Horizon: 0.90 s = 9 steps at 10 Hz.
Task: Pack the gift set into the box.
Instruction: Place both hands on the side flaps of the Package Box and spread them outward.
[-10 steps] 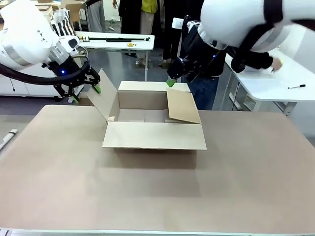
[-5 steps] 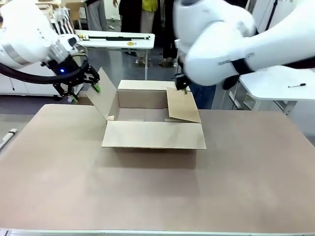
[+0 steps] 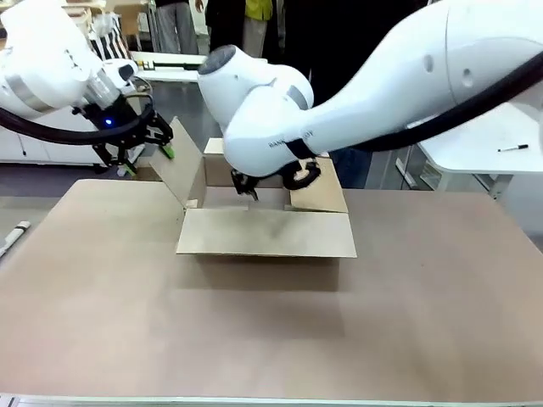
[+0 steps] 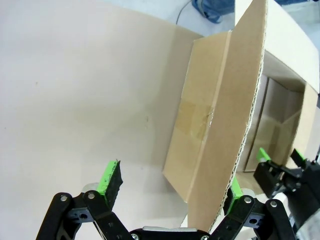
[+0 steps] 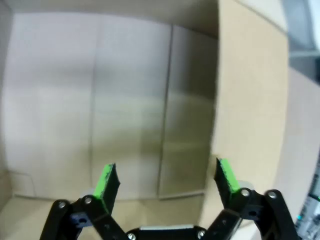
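Tan bench (image 3: 424,322), people standing behind. Box (image 3: 263,233) mid-bench, flaps open. Left claw (image 3: 148,161) spread astride the left flap (image 4: 225,125); right claw (image 5: 165,176) spread above its interior. Cardboard likely light, stiff; grip flap edges.

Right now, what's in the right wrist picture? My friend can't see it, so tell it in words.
The open right gripper, green pads wide apart, points into the brown box, whose visible floor is bare. A cardboard flap runs down the picture's right side.
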Tool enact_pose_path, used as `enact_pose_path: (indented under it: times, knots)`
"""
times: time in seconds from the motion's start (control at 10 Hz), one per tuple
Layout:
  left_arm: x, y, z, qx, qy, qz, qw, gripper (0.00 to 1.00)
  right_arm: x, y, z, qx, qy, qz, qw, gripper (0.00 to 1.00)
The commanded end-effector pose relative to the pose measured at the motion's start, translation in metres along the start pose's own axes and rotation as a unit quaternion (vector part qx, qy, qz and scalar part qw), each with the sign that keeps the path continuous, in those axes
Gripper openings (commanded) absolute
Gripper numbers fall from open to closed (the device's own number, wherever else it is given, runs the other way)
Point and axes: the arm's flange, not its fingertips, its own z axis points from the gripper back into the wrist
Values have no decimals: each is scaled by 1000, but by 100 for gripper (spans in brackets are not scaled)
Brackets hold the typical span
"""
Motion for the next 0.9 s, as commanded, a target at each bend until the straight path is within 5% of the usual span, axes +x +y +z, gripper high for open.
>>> enact_pose_path:
  times: [0.0,0.8]
  knots:
    - [-2,1,1,8,-5,2,1000,100,10,-14,9,1,-13,-1,1000,100]
    - [-2,1,1,8,-5,2,1000,100,17,-45,-11,-117,-29,-15,993,100]
